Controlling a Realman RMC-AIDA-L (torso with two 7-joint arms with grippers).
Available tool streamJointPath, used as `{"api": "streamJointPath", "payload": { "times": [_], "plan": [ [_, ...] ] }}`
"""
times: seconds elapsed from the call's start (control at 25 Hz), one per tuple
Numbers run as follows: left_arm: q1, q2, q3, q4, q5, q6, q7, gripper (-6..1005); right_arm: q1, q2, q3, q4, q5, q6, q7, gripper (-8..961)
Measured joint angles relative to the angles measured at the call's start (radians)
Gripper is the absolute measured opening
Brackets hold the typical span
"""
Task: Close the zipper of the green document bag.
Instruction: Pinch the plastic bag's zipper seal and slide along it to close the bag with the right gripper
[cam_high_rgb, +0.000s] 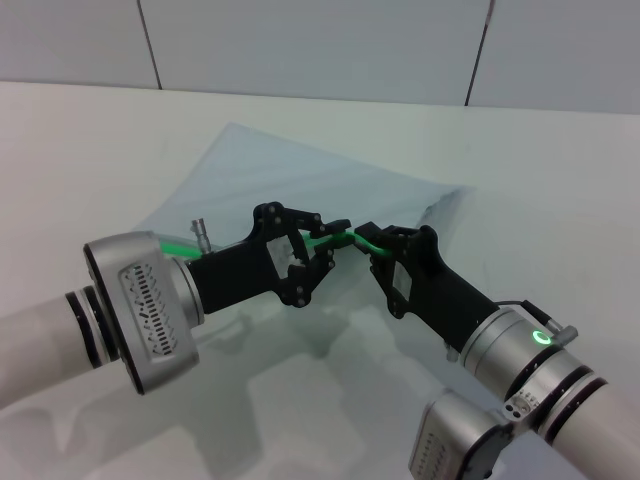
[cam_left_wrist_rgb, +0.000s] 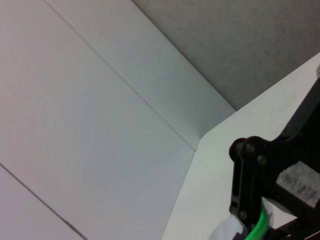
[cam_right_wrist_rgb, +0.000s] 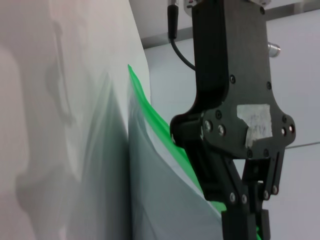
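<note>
The green document bag (cam_high_rgb: 300, 180), a pale translucent pouch, lies on the white table with its near long edge lifted. Along that edge runs the bright green zipper (cam_high_rgb: 322, 241). My left gripper (cam_high_rgb: 335, 240) is shut on the strip from the left side. My right gripper (cam_high_rgb: 368, 238) pinches the same strip just to the right, almost touching the left one. The slider tab is hidden between the fingers. In the right wrist view the zipper (cam_right_wrist_rgb: 150, 112) curves up along the bag (cam_right_wrist_rgb: 160, 190) into the left gripper (cam_right_wrist_rgb: 252, 220). A short piece of zipper (cam_left_wrist_rgb: 258, 227) shows in the left wrist view.
The white table (cam_high_rgb: 100, 150) stretches to both sides of the bag. A panelled grey wall (cam_high_rgb: 300, 50) rises behind the table's far edge. Both forearms fill the near part of the head view.
</note>
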Motion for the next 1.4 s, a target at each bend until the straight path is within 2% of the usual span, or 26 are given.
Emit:
{"api": "streamJointPath", "payload": {
  "times": [0.88,1.12,1.4],
  "plan": [
    [0.023,0.001,-0.018,-0.003,-0.021,-0.023,-0.006,83,0.001,-0.002,0.008,0.035,0.003,-0.073,0.109,204],
    [0.045,0.005,-0.059,-0.003,-0.027,-0.023,-0.001,83,-0.003,-0.003,0.009,0.085,0.015,-0.141,0.197,209],
    [0.08,0.01,-0.131,0.006,-0.027,-0.023,0.0,84,-0.005,-0.005,0.009,0.135,0.101,-0.199,0.238,215]
  ]
}}
